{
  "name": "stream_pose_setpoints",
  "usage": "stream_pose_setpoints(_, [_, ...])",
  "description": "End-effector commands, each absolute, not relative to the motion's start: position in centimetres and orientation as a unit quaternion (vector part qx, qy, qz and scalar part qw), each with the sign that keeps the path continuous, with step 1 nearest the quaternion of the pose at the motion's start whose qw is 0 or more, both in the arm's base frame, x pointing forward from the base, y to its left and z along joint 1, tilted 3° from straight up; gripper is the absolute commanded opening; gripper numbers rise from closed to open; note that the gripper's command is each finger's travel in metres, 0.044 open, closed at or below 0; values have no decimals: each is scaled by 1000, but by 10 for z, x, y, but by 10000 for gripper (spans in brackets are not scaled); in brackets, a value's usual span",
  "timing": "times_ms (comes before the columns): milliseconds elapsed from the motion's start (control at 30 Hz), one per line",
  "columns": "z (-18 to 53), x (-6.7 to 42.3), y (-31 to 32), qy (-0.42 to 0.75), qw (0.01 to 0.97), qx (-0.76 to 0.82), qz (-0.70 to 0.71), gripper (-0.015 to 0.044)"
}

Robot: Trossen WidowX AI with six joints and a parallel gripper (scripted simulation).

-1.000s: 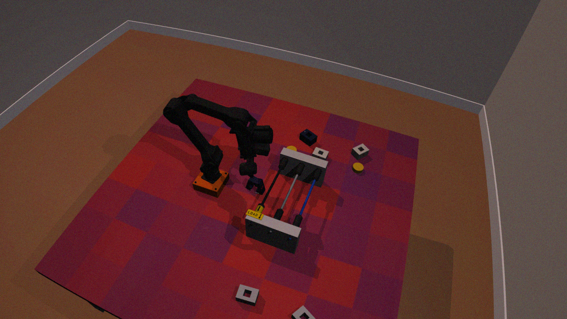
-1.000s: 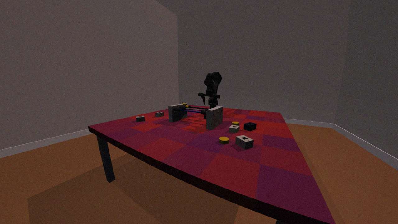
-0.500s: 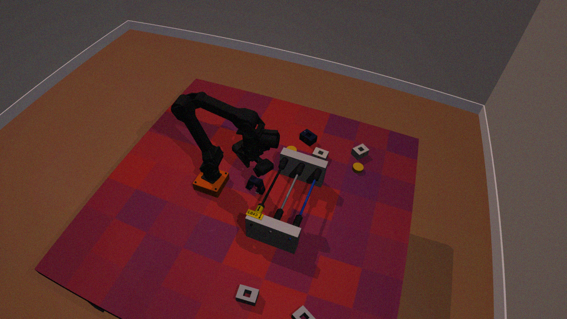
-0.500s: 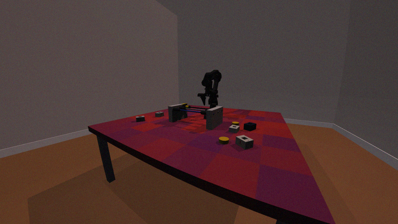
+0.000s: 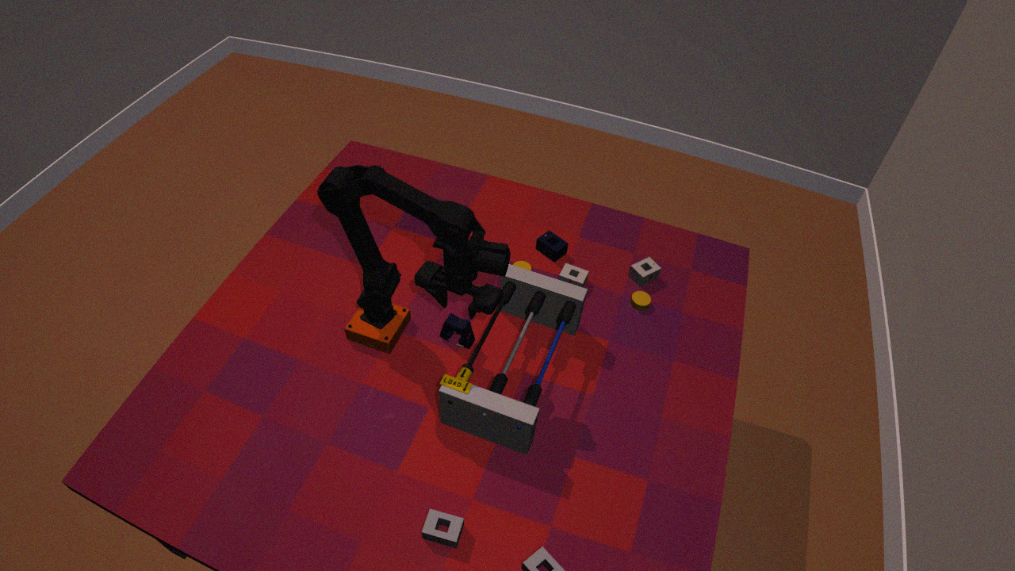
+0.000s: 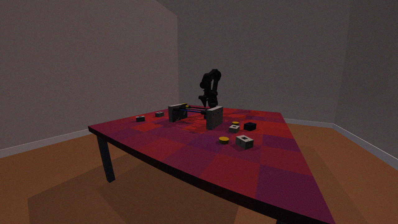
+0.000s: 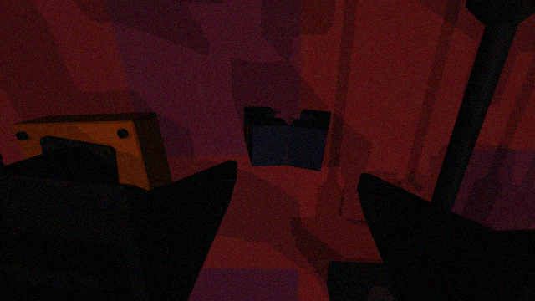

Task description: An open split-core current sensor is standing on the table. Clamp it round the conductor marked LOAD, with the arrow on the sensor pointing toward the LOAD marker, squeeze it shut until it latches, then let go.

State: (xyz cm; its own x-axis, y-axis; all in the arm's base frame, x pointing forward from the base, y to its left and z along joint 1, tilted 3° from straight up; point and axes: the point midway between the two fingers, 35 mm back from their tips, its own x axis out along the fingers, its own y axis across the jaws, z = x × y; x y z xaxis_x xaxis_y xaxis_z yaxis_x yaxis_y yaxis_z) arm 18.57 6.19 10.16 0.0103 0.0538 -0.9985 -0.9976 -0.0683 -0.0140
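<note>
The dark blue split-core sensor (image 5: 457, 331) (image 7: 287, 145) stands on the table between the arm's base and the rods, with a notch between its two spread halves. Its arrow cannot be made out. My gripper (image 5: 459, 309) (image 7: 297, 175) is open and empty above the sensor, its fingertips apart and not touching it. The black LOAD conductor (image 5: 485, 335) (image 7: 472, 117) runs beside the sensor, with nothing clamped round it. The yellow LOAD marker (image 5: 454, 384) sits at its near end in the top view, arrows pointing to the near end block.
The grey rod (image 5: 515, 346) and blue rod (image 5: 551, 354) run parallel between the near end block (image 5: 487, 420) and far end block (image 5: 542, 298). A dark blue block (image 5: 551, 245) (image 6: 249, 126), pale blocks (image 5: 442, 526) (image 6: 244, 142) and yellow discs (image 5: 641, 299) (image 6: 223, 140) lie around. The orange base (image 5: 369, 327) is near.
</note>
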Motion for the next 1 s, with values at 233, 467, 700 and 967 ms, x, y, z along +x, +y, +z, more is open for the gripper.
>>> stream_pose_setpoints(233, [79, 184, 64, 466, 491, -505, 535, 320])
stream_pose_setpoints(467, [68, 183, 64, 466, 491, -505, 536, 320])
stream_pose_setpoints(700, [57, 182, 65, 466, 491, -505, 536, 320])
stream_pose_setpoints(967, [60, 184, 65, 463, 492, -509, 533, 307])
